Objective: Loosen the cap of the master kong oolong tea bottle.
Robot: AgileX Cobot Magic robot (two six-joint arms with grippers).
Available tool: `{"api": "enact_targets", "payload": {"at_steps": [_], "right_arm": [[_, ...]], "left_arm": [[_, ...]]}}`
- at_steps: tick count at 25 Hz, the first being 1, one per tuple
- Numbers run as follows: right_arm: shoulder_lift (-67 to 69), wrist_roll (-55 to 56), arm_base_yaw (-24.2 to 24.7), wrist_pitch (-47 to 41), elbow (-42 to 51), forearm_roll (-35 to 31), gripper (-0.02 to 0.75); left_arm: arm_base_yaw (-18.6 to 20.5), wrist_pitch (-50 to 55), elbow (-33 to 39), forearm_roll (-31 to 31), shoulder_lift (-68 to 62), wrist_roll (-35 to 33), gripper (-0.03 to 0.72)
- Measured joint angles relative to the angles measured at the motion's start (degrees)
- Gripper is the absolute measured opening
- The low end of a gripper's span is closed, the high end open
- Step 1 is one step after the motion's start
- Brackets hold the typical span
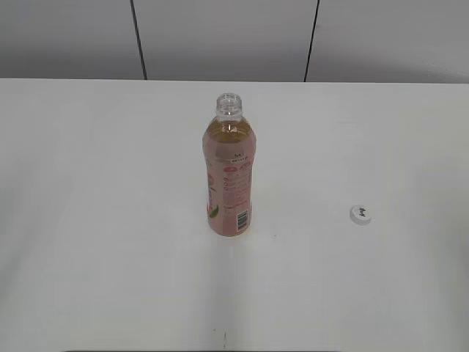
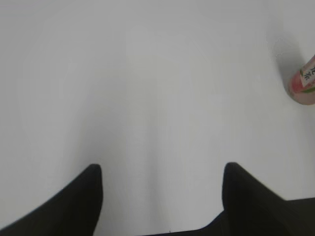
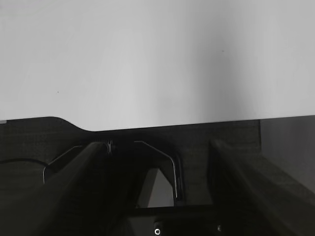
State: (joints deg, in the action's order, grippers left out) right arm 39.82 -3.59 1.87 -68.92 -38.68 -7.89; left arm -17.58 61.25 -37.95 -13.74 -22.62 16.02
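You see the master kong oolong tea bottle (image 1: 229, 170) upright mid-table (image 1: 88, 220), long axis vertical, bare threaded neck pointing up; the cap (image 1: 360, 214) lies flat, well right of the bottle; left gripper (image 2: 162, 194) spread wide, empty, left of the bottle; right gripper (image 3: 162, 196) fingers apart, empty.

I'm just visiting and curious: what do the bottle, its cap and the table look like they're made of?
Bottle: seemingly clear plastic, since the amber tea and the threaded neck show through; its pink wrap label looks like thin printed film.
Cap: probably white plastic, smooth and opaque, lying on the table apart from the bottle.
Table: a matte white surface; whether laminate or painted board, the pictures don't tell.
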Motion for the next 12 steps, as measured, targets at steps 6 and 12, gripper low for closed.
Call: {"api": "enact_targets", "payload": {"at_steps": [6,12], "right_arm": [[-11.5,-4.8,0.0,-0.5,0.8,2.1,0.493],[-27.2,-6.5,0.0,-0.2,6.8,6.8,0.493]], "left_arm": [[0.0,0.4,3.8,1.7,6.4,-3.0,0.429],[0.0,-1.5,5.6,6.8,11.2,-6.4,0.426]]}}
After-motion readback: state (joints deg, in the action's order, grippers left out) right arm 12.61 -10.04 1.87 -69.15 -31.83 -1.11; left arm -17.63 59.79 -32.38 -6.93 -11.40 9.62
